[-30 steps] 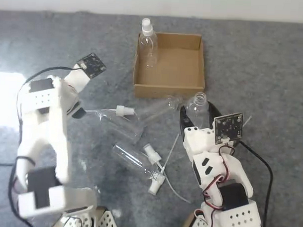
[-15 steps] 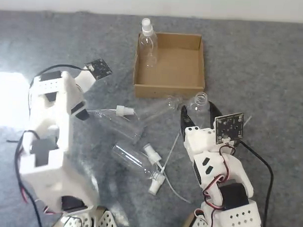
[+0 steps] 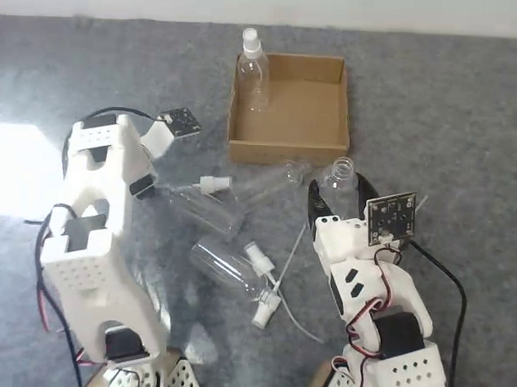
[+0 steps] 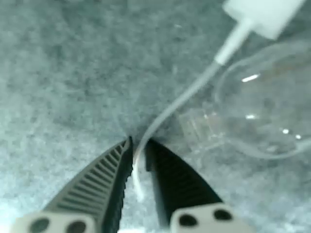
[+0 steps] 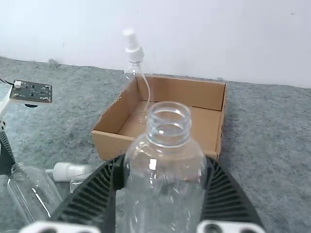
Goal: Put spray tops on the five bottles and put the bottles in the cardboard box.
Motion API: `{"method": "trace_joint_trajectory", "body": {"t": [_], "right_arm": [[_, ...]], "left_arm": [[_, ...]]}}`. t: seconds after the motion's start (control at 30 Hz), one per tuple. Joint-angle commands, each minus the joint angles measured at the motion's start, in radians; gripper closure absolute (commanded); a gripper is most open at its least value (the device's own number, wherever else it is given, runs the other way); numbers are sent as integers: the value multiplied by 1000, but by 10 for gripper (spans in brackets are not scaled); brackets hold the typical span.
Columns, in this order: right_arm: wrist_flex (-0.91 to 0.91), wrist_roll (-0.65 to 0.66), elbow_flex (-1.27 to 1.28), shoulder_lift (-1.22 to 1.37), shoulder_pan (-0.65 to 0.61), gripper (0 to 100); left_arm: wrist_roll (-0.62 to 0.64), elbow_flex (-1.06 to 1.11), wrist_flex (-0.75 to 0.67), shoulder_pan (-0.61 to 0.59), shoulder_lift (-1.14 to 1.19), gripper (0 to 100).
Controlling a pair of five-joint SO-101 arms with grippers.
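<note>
Clamping an uncapped clear plastic bottle (image 5: 167,127) upright — the right gripper (image 5: 163,167). Left gripper (image 4: 138,144) pinches a white spray top's thin tube (image 4: 193,88).

Left arm (image 3: 96,230): I see it stretched up the left side of the frame, wrist bent toward centre.
Left gripper (image 4: 138,145): jaws pinched nearly together on a thin tube (image 4: 181,98).
Right arm (image 3: 365,291): lower right, reaching up-frame.
Right gripper (image 5: 163,167): jaws clasped around an upright open bottle (image 5: 165,141).
</note>
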Motion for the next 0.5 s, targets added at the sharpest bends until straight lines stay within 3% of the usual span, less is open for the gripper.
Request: {"method": "trace_joint_trajectory", "body": {"t": [0.0,0.23,0.47], "right_arm": [[-13,3,-12,-25,10,894],[-13,3,-12,-25,10,894],[-13,3,-12,-25,8,894]], "left_arm": [[0,-93,75,-9,-8,991],[2,-206,267,-31,-8,991],[0,-314,381,-143,-8,991]]}}
